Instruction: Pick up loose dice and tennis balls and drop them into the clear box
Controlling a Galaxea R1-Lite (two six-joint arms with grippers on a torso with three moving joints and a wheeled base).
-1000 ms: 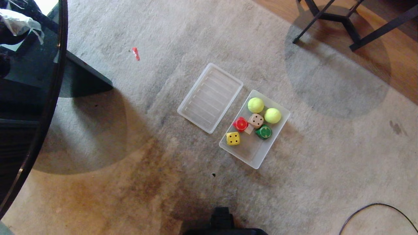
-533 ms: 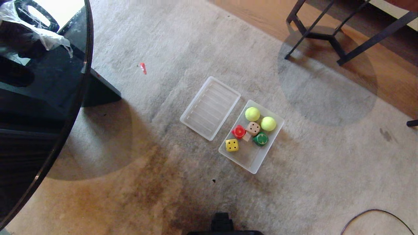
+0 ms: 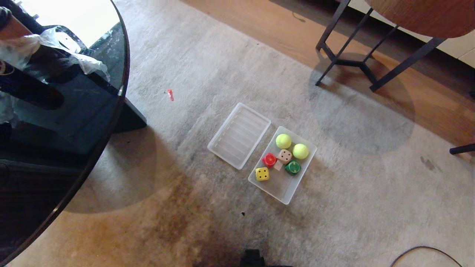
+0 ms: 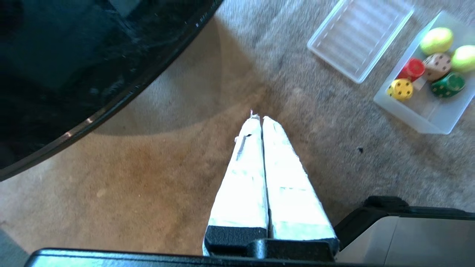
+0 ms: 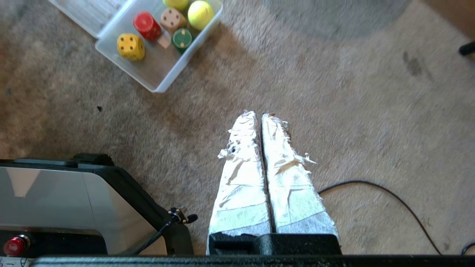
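Already the clear box [image 3: 284, 193] lies on the carpet [image 3: 352, 207] with every loose piece inside it. Two tennis balls [image 3: 283, 141] sit side by side at its far end, the second [image 3: 300, 151] just right of the first. Against them rests the beige die [image 3: 284, 156], with the red die [image 3: 269, 160] to its left and the green die [image 3: 292, 167] to its right. A yellow die [image 3: 262, 173] sits a little apart, near the box's left wall; the near end of the box is bare. Just beside the box's left wall lies the flat ribbed clear lid [image 3: 239, 135], parallel to it.

Farther left a small red scrap [image 3: 170, 94] lies on the carpet, near a dark glass tabletop [image 3: 74, 122]. Beyond the carpet's far right corner stand black metal table legs [image 3: 356, 55] on wooden floor.

Left pincer [image 4: 258, 118] hangs over bare carpet with its taped fingers pressed together, empty. Right pincer [image 5: 258, 114] hangs likewise, fingers together, holding nothing, a black cable [image 5: 389, 196] near it.
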